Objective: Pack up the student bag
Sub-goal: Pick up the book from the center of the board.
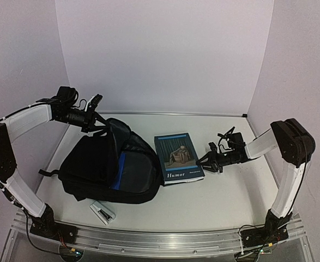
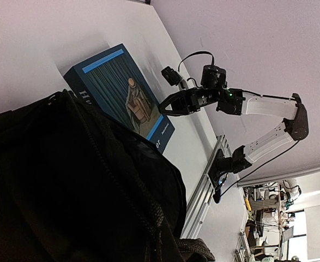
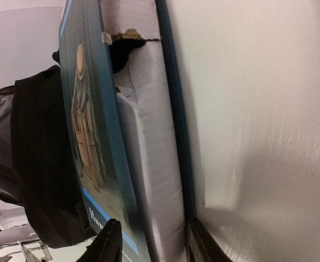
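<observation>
The student bag [image 1: 102, 164], a big black backpack with a blue strip, lies at the left of the table; its dark fabric fills the lower left of the left wrist view [image 2: 67, 185]. My left gripper [image 1: 98, 128] is at the bag's top edge, shut on the fabric, with its fingers hidden by the cloth. A blue paperback book [image 1: 177, 155] lies flat just right of the bag. My right gripper [image 3: 151, 245] is shut on the book's near right edge [image 3: 89, 136]. One finger is on the top cover and the other is under the bottom cover.
A small white and grey stapler-like object [image 1: 102, 212] lies near the front edge, in front of the bag. White walls close in the back and both sides. An aluminium rail [image 1: 160, 240] runs along the near edge.
</observation>
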Available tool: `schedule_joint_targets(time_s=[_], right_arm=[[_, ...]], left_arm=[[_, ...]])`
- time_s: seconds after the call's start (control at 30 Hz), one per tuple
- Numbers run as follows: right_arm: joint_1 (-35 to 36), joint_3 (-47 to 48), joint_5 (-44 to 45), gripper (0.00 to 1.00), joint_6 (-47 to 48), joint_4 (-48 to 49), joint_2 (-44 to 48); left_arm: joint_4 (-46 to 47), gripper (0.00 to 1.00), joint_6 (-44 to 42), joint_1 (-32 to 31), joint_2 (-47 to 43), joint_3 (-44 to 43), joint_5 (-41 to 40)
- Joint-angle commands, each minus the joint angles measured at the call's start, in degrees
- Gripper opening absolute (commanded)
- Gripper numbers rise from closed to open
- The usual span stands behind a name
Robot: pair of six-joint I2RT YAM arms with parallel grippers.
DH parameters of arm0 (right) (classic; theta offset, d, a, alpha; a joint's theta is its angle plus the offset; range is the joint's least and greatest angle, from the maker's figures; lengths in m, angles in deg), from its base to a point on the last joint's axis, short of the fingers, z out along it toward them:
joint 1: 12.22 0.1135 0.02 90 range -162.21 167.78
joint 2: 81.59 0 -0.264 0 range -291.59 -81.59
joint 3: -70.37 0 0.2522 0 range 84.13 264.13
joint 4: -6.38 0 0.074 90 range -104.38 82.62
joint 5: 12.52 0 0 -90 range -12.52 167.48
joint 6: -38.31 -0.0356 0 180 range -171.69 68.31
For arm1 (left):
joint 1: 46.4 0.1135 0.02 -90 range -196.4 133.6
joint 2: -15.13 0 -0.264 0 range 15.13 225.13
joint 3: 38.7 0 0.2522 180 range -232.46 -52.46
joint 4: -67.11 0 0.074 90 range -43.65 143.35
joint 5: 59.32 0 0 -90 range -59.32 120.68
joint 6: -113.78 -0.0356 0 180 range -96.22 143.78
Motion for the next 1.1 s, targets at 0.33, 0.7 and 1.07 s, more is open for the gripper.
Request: schedule_joint_targets(time_s=[0.33,0.7,1.07], right_arm=[[1.8,0.2,6.5,0.0,-7.1,2.5,16.4],[2.3,8.2,10.3,0.0,-1.3,-21.1,35.5],[15.0,12.0,6.5,0.0,-1.1,-33.4,36.9]], left_arm=[[1.7,0.0,-0.4,0.4,-2.5,-0.3,1.1],[-1.4,0.0,-4.0,0.4,-3.6,-1.9,3.5],[-3.1,0.0,-3.3,-3.2,-3.1,-8.2,4.5]])
